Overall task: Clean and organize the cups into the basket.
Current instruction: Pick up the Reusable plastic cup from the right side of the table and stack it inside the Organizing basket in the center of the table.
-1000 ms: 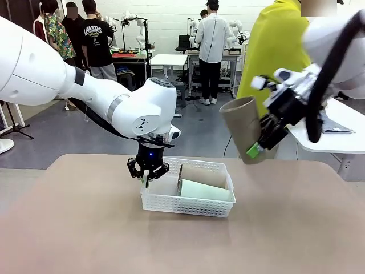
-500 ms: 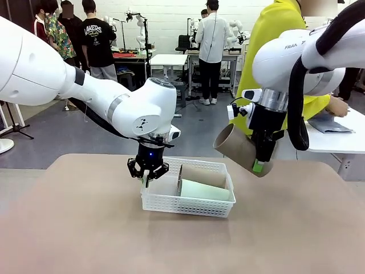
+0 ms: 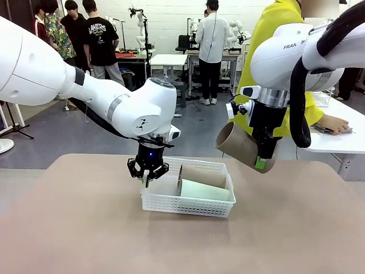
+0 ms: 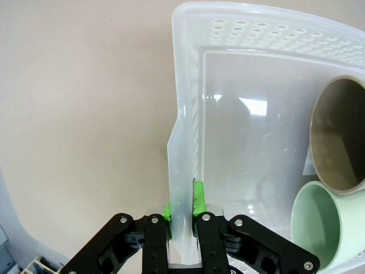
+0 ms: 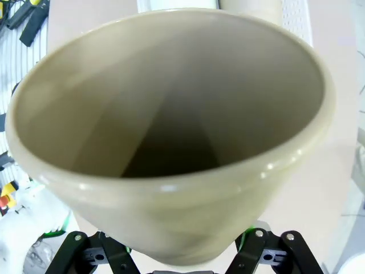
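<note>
Here, the white lattice basket [image 3: 188,197] sits near the middle of the counter [image 3: 80,228], a little toward its far edge. The left gripper [image 3: 147,178] comes down at the basket's left end, and its fingers [image 4: 166,214] are pressed tight on the rim there, one pad inside the wall and one outside. Two cups lie on their sides within the basket: a brown-taupe cup [image 3: 202,174] along the far wall and a mint green cup [image 3: 204,190] just beside it, nearer the robot, both with their mouths toward the left gripper. The right gripper [image 3: 261,164] hangs above the counter's far right part, off the basket's right end, its fingers clamping the base of another brown-taupe tumbler [image 3: 242,147]. This tumbler is tilted, its open mouth raised toward the left.
</note>
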`<action>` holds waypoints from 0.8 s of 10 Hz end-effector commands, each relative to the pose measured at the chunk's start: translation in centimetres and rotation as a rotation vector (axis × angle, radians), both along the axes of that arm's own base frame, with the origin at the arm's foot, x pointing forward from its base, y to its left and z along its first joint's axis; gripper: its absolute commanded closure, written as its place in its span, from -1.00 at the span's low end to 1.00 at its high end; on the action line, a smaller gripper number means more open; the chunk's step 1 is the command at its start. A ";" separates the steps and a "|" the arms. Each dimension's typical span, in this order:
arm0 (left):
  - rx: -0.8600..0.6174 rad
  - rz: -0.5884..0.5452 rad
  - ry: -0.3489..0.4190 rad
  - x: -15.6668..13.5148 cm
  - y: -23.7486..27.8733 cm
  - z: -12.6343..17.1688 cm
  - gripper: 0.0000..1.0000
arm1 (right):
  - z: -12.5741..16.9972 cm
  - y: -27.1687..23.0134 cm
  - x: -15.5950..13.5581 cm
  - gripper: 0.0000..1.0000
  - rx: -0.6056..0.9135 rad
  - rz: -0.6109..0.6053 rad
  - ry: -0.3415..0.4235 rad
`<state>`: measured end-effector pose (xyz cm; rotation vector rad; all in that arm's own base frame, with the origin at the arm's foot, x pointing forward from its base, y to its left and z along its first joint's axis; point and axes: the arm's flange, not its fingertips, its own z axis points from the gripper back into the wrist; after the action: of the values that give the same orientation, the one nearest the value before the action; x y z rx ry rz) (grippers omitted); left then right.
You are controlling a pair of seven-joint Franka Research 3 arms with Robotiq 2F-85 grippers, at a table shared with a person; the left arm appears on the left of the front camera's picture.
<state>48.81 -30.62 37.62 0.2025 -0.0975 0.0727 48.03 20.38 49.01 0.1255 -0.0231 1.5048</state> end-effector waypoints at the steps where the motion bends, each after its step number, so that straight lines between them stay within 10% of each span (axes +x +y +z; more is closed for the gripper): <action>1: 0.006 -0.003 0.003 -0.1 0.1 -0.2 1.00 | -0.2 0.1 -0.1 -0.59 0.000 -0.002 0.006; 8: 0.006 -0.003 0.003 -0.1 0.1 -0.2 1.00 | -3.6 6.5 2.2 -0.59 -0.031 0.117 0.002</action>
<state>48.81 -30.63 37.62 0.2025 -0.0975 0.0726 48.80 25.81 45.26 0.1490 0.0066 1.5963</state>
